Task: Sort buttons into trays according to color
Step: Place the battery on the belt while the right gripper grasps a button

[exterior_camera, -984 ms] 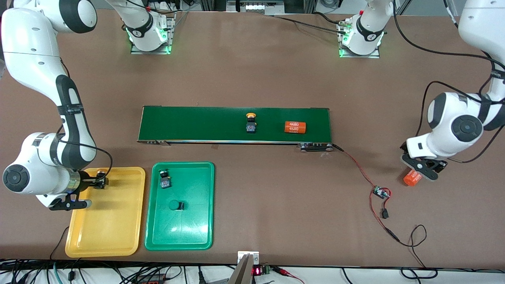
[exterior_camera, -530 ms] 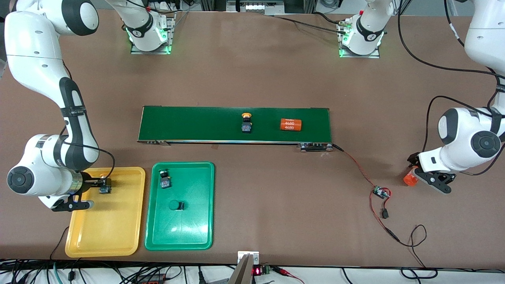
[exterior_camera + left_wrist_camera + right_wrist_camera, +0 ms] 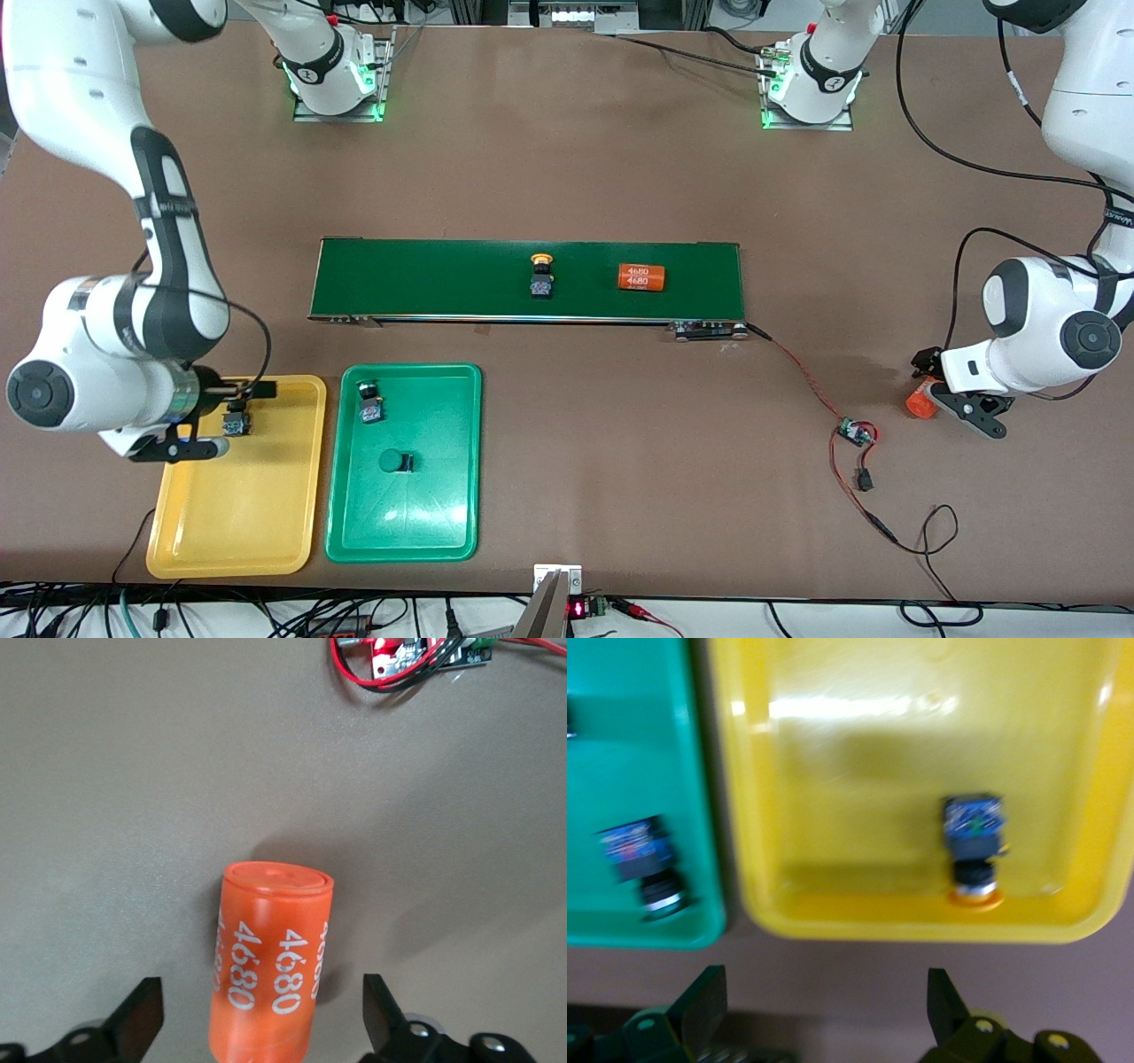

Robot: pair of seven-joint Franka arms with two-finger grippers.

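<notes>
Front view: 1 yellow-capped button point(image 3: 540, 275) lies on the belt point(image 3: 425, 279), 1 in the yellow tray point(image 3: 266, 496), 2 in the green tray point(image 3: 443, 505).

Left wrist view: left gripper point(image 3: 261, 1028), fingers open, straddles an orange cylinder point(image 3: 270, 966) on the desk point(image 3: 133, 771).

Right wrist view: right gripper point(image 3: 824, 1014), fingers open, over the yellow tray's rim. Buttons look light and rigid; grip the black body.

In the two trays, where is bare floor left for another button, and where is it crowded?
The yellow plastic tray is bare nearer the front camera; its one orange-capped button lies under the right end effector. The green plastic tray is likewise bare nearer the camera; its two green-capped buttons crowd the conveyor end.
</notes>
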